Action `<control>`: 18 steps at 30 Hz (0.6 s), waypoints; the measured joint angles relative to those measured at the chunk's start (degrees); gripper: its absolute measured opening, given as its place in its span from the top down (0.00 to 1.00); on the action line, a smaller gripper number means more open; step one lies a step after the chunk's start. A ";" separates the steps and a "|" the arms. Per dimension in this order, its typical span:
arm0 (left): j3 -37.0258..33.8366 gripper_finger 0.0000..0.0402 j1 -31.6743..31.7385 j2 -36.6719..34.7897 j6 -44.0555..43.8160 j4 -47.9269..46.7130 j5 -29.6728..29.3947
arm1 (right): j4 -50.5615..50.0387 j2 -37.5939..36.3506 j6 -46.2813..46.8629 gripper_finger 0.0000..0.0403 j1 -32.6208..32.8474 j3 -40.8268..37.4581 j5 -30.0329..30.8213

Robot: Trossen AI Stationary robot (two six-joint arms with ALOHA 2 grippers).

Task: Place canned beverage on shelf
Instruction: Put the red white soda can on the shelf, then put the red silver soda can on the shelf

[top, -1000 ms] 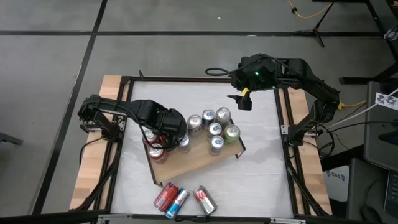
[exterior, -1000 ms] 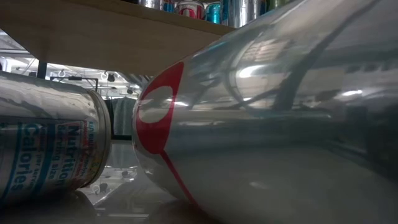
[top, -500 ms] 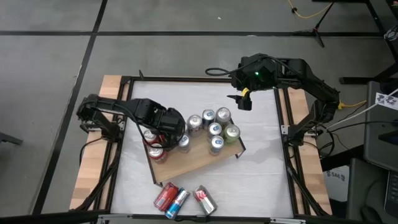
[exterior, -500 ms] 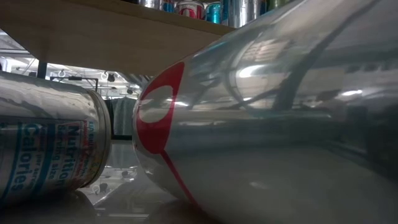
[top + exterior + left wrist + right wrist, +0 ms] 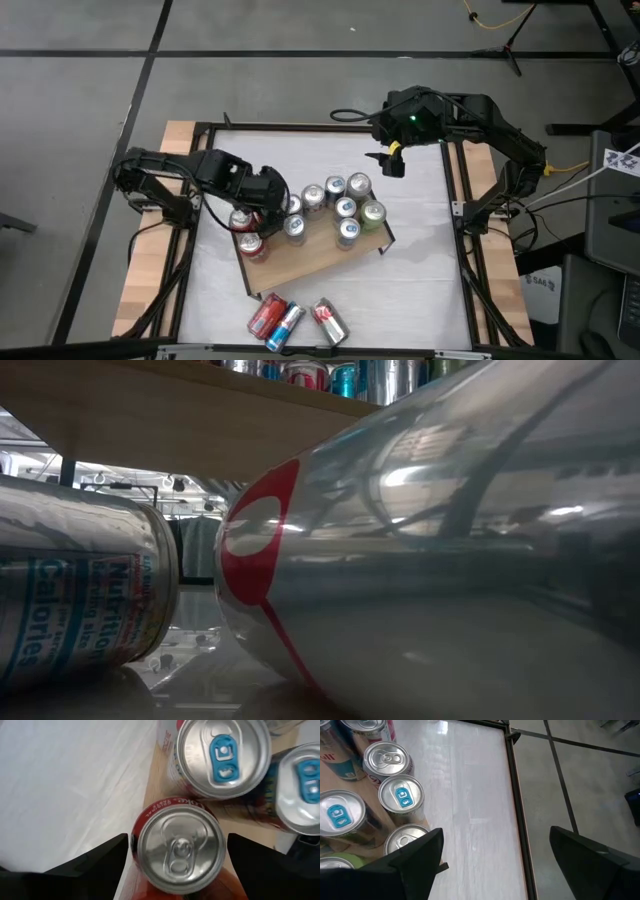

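The left tool (image 5: 252, 212) hangs over the shelf's (image 5: 320, 258) left end, its fingers apart above an upright red can (image 5: 177, 847) without touching it, rising. The right tool (image 5: 390, 163), also spread and empty, waits beyond the shelf's far right. Three cans (image 5: 295, 320) lie on the bench (image 5: 420, 280) near the front, waiting.

Two matte-black jointed arms trail black cables; the right arm (image 5: 480, 115) shows a green light and yellow marking.

shelf (image 5: 310, 255): mid-table, upright cans (image 5: 345, 207) on it | lying cans (image 5: 290, 320): in front
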 joint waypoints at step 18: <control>-0.02 0.18 -0.31 -9.94 4.79 1.71 -4.06 | 1.20 0.00 4.17 0.12 0.00 0.00 -2.67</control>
